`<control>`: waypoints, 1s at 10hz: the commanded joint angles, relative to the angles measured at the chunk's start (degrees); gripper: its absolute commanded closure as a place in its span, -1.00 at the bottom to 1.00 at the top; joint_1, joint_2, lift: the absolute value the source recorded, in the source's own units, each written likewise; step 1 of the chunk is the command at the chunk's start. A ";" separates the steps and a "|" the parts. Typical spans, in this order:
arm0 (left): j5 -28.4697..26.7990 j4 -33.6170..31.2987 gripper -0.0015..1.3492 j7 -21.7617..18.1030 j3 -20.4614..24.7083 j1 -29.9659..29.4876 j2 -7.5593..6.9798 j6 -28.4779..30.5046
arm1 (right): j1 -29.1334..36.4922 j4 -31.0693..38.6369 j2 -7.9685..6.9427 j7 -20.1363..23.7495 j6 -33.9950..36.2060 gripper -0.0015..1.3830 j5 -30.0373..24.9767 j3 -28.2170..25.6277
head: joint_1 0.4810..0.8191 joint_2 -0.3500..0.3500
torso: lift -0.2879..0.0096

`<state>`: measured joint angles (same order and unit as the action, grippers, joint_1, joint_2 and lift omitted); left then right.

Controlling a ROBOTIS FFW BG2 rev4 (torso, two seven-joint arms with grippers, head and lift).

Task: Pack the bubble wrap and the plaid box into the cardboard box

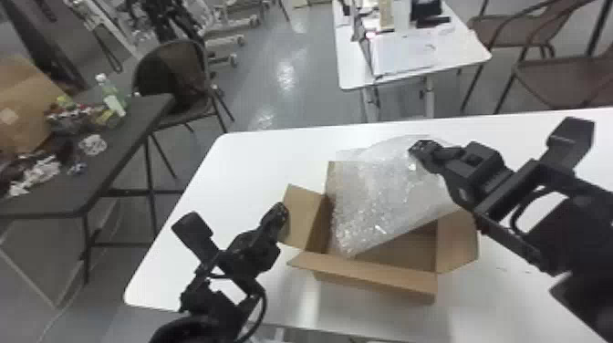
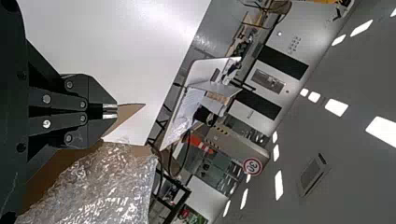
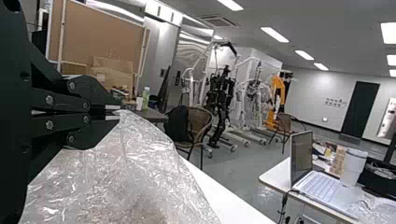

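The right gripper [image 3: 112, 112] pinches the clear, crinkled bubble wrap [image 1: 387, 194], which slants down to its left into the open brown cardboard box [image 1: 374, 274]. The left gripper [image 2: 110, 111] is closed beside a flap [image 1: 304, 218].

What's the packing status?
Right hand shut on bubble wrap. Left hand at cardboard box's left flap. Wrap partly inside, bulk covering far rim.

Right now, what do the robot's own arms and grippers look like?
The left arm and right arm are black and angular, each with a black cable looping along it. The left gripper and right gripper are black too, with tapered outlines, round silvery screw heads and pale strips at the fingertips.
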<state>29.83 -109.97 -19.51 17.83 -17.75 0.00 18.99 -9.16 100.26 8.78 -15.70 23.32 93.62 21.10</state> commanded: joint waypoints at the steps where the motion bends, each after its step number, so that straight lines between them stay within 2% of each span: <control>1: 0.05 -0.07 0.72 0.00 -0.08 0.00 0.15 0.00 | -0.07 -2.17 -0.78 2.43 -1.78 0.84 0.16 1.05 | 0.27 1.00 | 0.13; 2: 0.14 -0.07 0.72 0.00 -0.08 -0.09 0.15 -0.09 | -0.33 -3.75 -2.36 3.66 1.47 0.35 1.66 0.52 | 0.27 1.00 | 0.13; 3: 0.23 -0.07 0.72 0.00 -0.08 -0.18 0.15 -0.09 | -0.33 -3.67 -3.33 3.40 4.63 -0.58 1.22 -1.59 | 0.27 1.00 | 0.13; 4: 0.23 -0.07 0.72 0.00 -0.08 -0.27 0.15 -0.09 | -0.16 -2.70 -4.65 2.52 9.47 -0.98 -0.98 -5.55 | 0.27 1.00 | 0.13; 5: 0.23 -0.07 0.72 0.08 -0.08 -0.36 0.15 -0.18 | 0.11 -0.94 -6.06 1.82 13.42 -0.82 -4.58 -9.59 | 0.27 1.00 | 0.13; 6: 0.31 -0.07 0.72 0.08 -0.08 -0.36 0.15 -0.27 | 0.28 2.13 -6.85 1.90 15.71 -0.68 -8.89 -13.19 | 0.27 1.00 | 0.13; 7: 0.31 -0.07 0.72 0.08 -0.08 -0.36 0.15 -0.35 | 0.72 4.51 -6.94 6.74 13.95 -0.60 -12.67 -15.74 | 0.23 0.97 | 0.13; 8: 0.49 -0.16 0.72 0.17 -0.08 -0.44 0.15 -0.62 | 1.51 6.00 -6.94 13.59 7.44 -0.55 -16.62 -17.41 | 0.12 0.89 | 0.13; 9: 0.84 -0.16 0.72 0.26 0.01 -0.88 0.15 -0.97 | 1.42 7.14 -6.85 18.16 14.83 -0.52 -18.12 -24.00 | 0.05 0.84 | 0.13; 10: 1.02 -0.16 0.72 0.26 -0.08 -0.88 0.15 -0.97 | 1.42 8.29 -4.56 22.82 20.63 -0.52 -21.99 -29.28 | -0.05 0.74 | 0.13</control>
<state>30.73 -110.12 -19.18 17.78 -18.58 0.00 18.07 -7.73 108.00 3.20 6.71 40.90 73.45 -5.27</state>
